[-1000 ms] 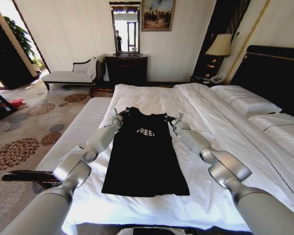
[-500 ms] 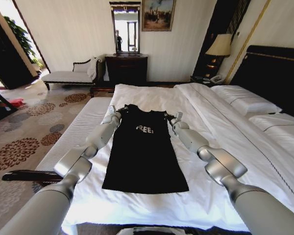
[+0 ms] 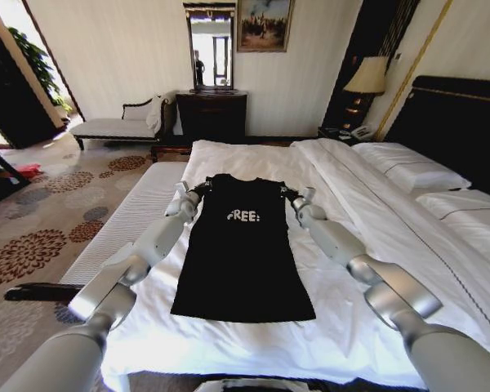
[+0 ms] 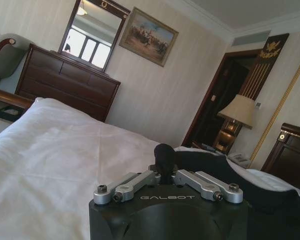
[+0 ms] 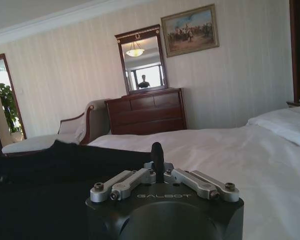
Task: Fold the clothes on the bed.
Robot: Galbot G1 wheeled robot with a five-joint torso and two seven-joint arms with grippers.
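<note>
Flat on the bed [image 3: 253,155]: black top [image 3: 241,253], hem nearest, shoulders beyond; soft, limp, best taken at the shoulders. Left gripper [image 3: 198,189] and right gripper [image 3: 292,196] clenched on those shoulder corners, pillows [image 3: 412,171] further right

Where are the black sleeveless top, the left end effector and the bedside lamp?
Black soft fabric sleeveless top [image 3: 243,261]: head view, middle of its front.
Left end effector [image 3: 189,193]: head view, at the top's left shoulder.
Cream-shaded bedside lamp [image 3: 365,75]: head view, on its shade.
</note>
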